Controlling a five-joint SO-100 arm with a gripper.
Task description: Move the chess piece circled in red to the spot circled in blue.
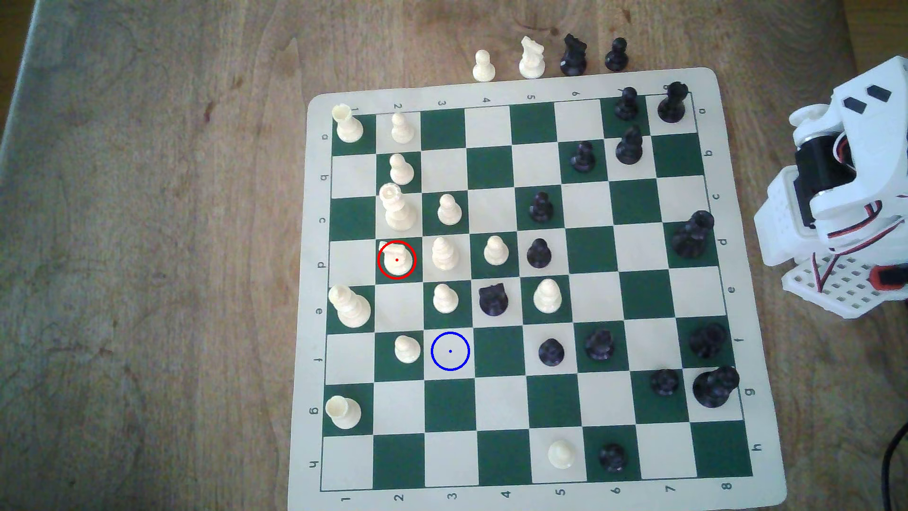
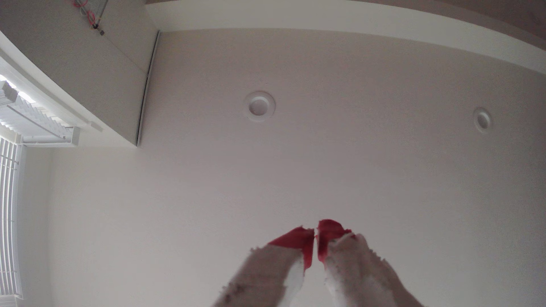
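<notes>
The cream-white knight (image 1: 396, 260) stands inside the red ring on a dark green square, in the board's second column from the exterior view's left. The blue-ringed cream square (image 1: 450, 351) lies two rows nearer and one column to the right, with nothing on it. A cream pawn (image 1: 407, 349) stands just left of that square. My arm (image 1: 845, 186) is folded up off the board at the exterior view's right edge, far from both. In the wrist view my gripper (image 2: 315, 231) points at the ceiling, its red-tipped fingers (image 2: 298, 239) pressed together on nothing.
The green and cream board (image 1: 727, 314) lies on a wooden table. Cream pieces crowd around the knight: a tall piece (image 1: 395, 209) behind it, a bishop (image 1: 444, 253) to its right, a pawn (image 1: 445, 298) diagonally nearer. A black knight (image 1: 493, 298) stands close by. Captured pieces (image 1: 532, 59) line the far edge.
</notes>
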